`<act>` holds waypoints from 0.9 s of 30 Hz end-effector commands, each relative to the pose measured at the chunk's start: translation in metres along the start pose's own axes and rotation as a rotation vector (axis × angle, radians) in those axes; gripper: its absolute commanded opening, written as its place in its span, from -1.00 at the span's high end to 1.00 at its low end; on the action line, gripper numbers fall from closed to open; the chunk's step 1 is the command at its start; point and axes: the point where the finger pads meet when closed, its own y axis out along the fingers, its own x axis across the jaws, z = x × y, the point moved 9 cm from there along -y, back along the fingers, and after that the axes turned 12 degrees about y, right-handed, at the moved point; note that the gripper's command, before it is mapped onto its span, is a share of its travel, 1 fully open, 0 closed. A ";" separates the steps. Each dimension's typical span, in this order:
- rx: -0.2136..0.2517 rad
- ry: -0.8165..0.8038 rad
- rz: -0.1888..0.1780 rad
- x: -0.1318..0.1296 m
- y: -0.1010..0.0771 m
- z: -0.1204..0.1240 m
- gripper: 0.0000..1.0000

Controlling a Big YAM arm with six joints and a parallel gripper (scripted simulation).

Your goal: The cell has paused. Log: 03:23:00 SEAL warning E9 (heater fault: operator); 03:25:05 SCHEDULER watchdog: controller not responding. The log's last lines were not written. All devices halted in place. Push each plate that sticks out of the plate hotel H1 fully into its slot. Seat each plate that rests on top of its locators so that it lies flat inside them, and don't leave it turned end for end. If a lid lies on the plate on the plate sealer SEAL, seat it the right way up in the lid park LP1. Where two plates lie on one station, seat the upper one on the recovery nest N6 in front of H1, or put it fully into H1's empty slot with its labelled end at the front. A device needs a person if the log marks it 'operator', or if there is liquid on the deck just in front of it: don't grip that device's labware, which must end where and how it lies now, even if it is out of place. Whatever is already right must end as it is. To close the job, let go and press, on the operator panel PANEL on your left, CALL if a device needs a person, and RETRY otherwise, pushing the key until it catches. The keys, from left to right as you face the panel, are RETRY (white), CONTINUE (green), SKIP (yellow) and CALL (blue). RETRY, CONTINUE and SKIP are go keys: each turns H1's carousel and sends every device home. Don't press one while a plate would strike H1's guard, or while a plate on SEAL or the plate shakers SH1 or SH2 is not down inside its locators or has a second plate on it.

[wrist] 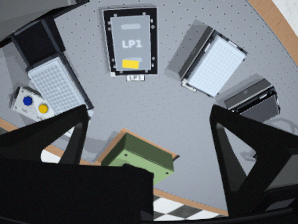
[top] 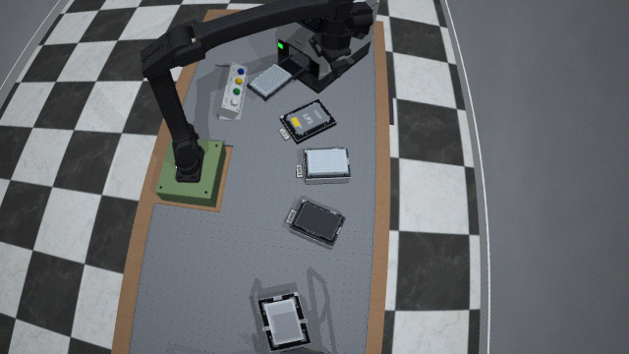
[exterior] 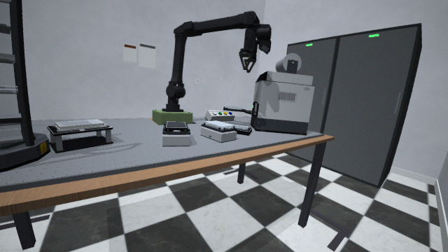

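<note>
My gripper is open and empty, high in the air above the plate sealer SEAL. A white well plate lies on SEAL's tray, which sticks out towards the operator panel PANEL. The lid park LP1 holds a clear lid. A white plate sits on one shaker. A black plate sits on the other shaker. A pale plate lies on the nest N6. Only part of the hotel H1 shows at the left; I cannot see its slots.
The arm's green base stands at the table's left side. The arm spans from it over the panel to SEAL. Tall grey cabinets stand beyond the table's right end.
</note>
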 end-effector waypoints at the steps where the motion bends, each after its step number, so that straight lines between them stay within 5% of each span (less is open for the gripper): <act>1: -0.044 0.013 -0.006 0.016 -0.010 0.005 -1.00; 14: -0.038 0.013 -0.008 0.050 -0.007 0.009 -1.00; 27: -0.045 -0.376 -0.005 0.082 -0.010 0.029 -1.00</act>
